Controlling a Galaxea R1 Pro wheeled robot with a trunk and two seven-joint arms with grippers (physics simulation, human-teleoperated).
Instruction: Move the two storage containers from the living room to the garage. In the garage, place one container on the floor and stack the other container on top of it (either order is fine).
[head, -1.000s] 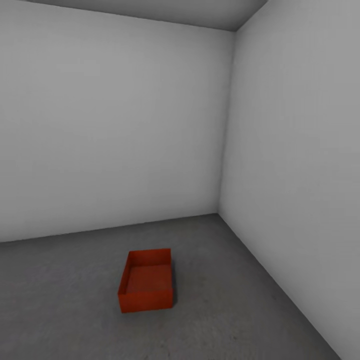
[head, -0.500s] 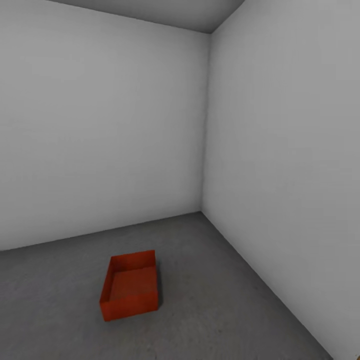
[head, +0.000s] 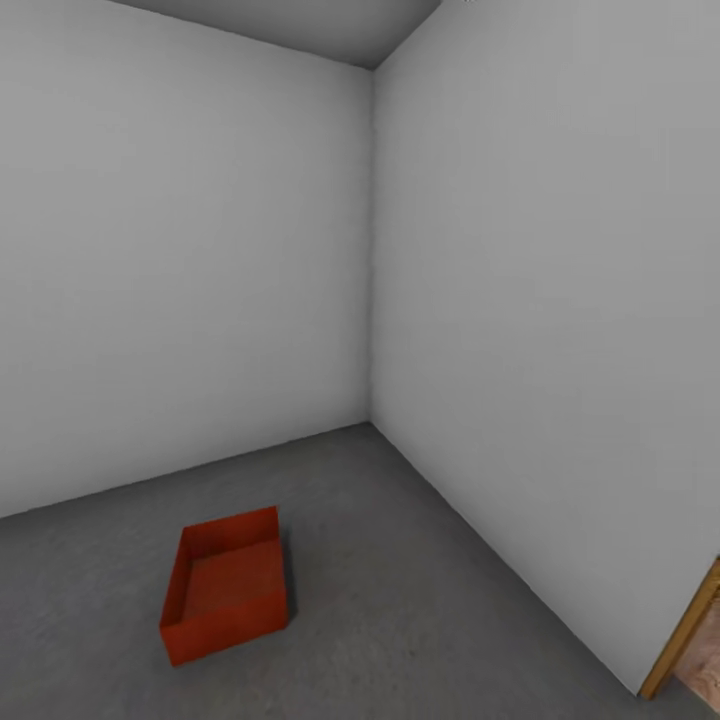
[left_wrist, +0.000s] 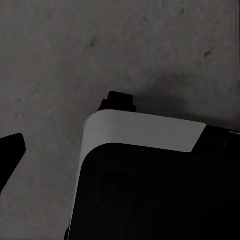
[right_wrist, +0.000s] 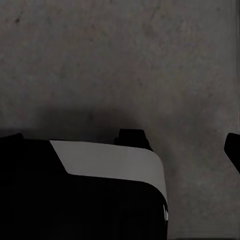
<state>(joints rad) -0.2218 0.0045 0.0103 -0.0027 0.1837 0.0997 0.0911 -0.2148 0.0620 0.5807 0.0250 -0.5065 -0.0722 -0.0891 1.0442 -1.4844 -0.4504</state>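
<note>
Nearest, both wrist views look down on the robot's dark, white-banded body over bare concrete; a dark tip shows at the edge of each picture, but whether the left tool or the right tool is released or clenched cannot be told, and nothing orange-red appears by either. Beyond, in the head view, one storage container (head: 226, 583) sits upright and open-topped on the floor (head: 420, 620) of the garage, near the left of the picture, well apart from both walls and standing alone with nothing stacked in or on it; its inside looks empty. Further right, at the lower edge, a strip of orange-brown door frame (head: 685, 625) shows with lighter flooring past it. Farthest, two plain white walls (head: 180, 280) meet in a corner under a grey ceiling. Judgement on progress: roughly half done; one bin is delivered and placed, while the second has yet to be brought in and stacked on it. Count: one container in sight, two walls, one door frame, one corner.
</note>
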